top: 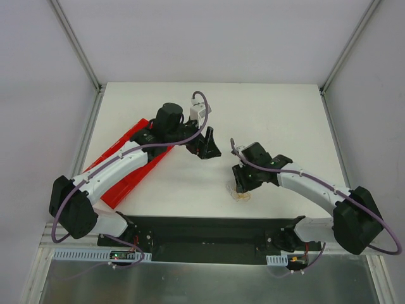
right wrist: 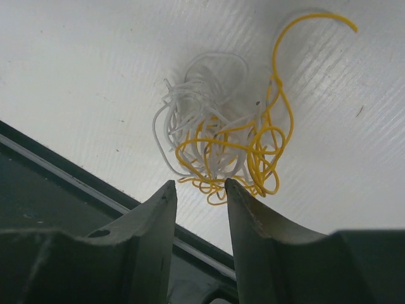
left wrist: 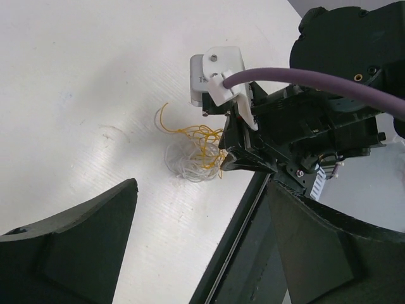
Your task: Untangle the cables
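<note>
From above, the cables (top: 242, 196) are a tiny pale clump on the smooth white counter (top: 285, 120) near its front edge. The right hand (top: 242, 185) is just over them, and the left hand (top: 209, 148) is apart by a flat red tray (top: 126, 166). The left wrist view shows that hand spread wide around nothing. The right wrist view separates thin whitish loops from curly yellow ones; its own hand stands slightly parted, gripping nothing.

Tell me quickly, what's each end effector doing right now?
Left end effector: open, empty.
Right end effector: open, gripping nothing, tips at the tangled clump of thin yellow and white wires.
</note>
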Controlling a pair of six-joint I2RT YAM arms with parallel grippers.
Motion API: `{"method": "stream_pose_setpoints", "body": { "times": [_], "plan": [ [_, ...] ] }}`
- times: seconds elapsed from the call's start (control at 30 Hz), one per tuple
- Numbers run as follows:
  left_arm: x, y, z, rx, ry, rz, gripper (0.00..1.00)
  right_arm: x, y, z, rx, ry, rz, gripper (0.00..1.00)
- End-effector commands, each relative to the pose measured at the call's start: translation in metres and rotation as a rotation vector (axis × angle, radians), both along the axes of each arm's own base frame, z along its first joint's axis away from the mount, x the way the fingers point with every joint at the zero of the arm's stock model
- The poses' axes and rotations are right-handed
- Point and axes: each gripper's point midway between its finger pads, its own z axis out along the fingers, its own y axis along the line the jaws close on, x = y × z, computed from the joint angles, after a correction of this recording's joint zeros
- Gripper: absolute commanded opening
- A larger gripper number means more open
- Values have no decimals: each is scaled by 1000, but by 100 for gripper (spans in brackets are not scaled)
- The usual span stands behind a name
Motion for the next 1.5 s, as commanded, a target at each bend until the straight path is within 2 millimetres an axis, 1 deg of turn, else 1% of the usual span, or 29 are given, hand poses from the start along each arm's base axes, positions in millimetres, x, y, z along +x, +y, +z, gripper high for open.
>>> {"method": "stream_pose_setpoints", "body": {
  "times": [0.0,0.1,0.13,0.23,0.37,0.6,0.67,0.7,0.77,0.87,0.93,1.0,1.1,1.13,1.2,1.23,1.33,1.4,1.43,1.47],
  "plan": [
    [-1,1,-1,9,-24,-13,82,13,-1,5,-70,-67,32,40],
    [-1,1,-3,11,-18,-14,82,12,1,4,-84,-71,38,37],
    [-1,1,-2,10,-16,-14,82,14,-1,5,-99,-87,28,37],
    [-2,-1,-3,5,-6,-24,82,21,-13,11,-160,-145,-6,42],
    [-3,-1,-3,5,-2,-27,82,22,-13,16,-151,-162,-8,44],
    [-4,-3,-7,6,19,-32,81,22,-8,4,-144,-138,8,43],
    [-3,-3,-8,9,20,-30,81,20,-3,3,-124,-127,16,39],
    [-3,-3,-8,7,22,-32,81,20,-1,3,-120,-130,21,35],
    [-4,-4,-7,2,27,-38,81,21,-1,6,-118,-142,13,23],
    [-4,-4,-6,0,21,-38,80,18,-1,21,-96,-163,2,8],
    [-4,-4,-5,0,17,-39,80,15,0,40,-68,-176,-9,3],
    [-5,-4,-3,-6,16,-40,80,13,0,67,-19,-206,-25,0],
    [-8,-5,1,-24,15,-50,79,13,0,119,82,-290,-77,1],
    [-8,-5,4,-33,7,-51,78,14,0,142,126,-329,-94,1],
    [-11,-5,9,-55,-9,-61,78,14,0,179,201,-390,-117,0],
    [-12,-7,12,-74,-16,-67,78,15,1,206,254,-436,-127,0],
    [-21,-11,28,-153,-47,-112,80,13,4,253,373,-500,-151,1],
    [-28,-13,38,-211,-71,-146,80,13,9,277,451,-537,-148,1],
    [-31,-14,42,-234,-78,-162,81,8,16,284,496,-533,-116,0],
    [-35,-15,46,-258,-83,-180,82,9,19,289,511,-540,-111,1]
  ]
}}
